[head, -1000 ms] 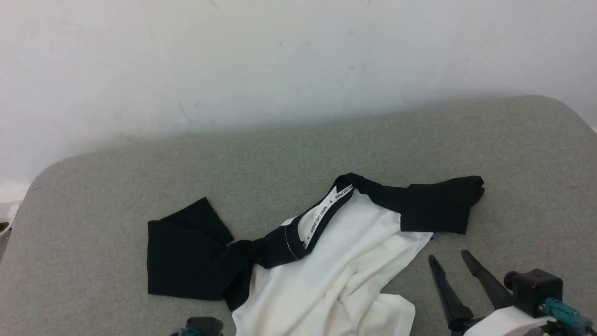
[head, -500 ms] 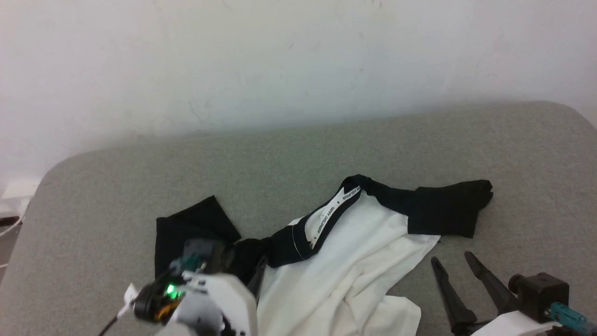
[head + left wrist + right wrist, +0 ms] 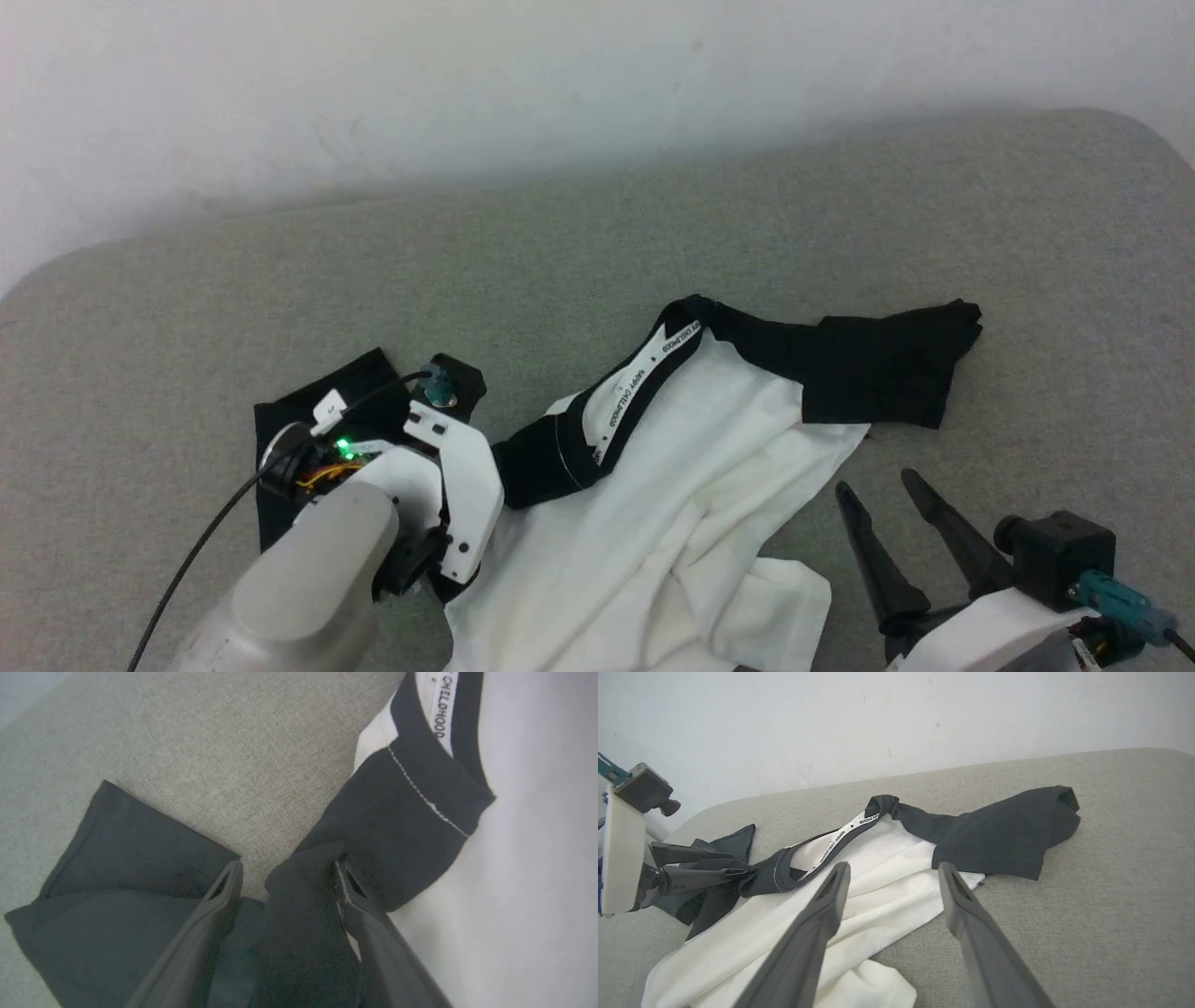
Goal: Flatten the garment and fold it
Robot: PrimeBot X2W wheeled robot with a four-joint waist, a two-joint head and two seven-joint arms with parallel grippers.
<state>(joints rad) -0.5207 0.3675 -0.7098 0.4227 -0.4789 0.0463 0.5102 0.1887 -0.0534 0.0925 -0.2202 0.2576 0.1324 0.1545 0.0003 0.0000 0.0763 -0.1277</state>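
The garment [image 3: 672, 504] lies crumpled, nothing folded. Its black shoulder sits between the wide-spread left gripper [image 3: 286, 868]; the right gripper [image 3: 894, 867] is wide and empty.

The shirt [image 3: 672, 523] had a white body. Its two short sleeves [image 3: 878, 373] were black, and so was the collar [image 3: 551, 457]. A thin line of white stitches [image 3: 420, 795] ran across the collar. Inside the neck was a white tape [image 3: 644, 373] with small black letters and a tiny black star. The counter [image 3: 653, 233] was a soft grey-green, and the wall [image 3: 467, 75] was white. The left tool [image 3: 287, 868] and the right tool [image 3: 874, 481] had dark grey fingers. The left arm [image 3: 317, 560] was pale grey and white, with a little green light [image 3: 343, 445].
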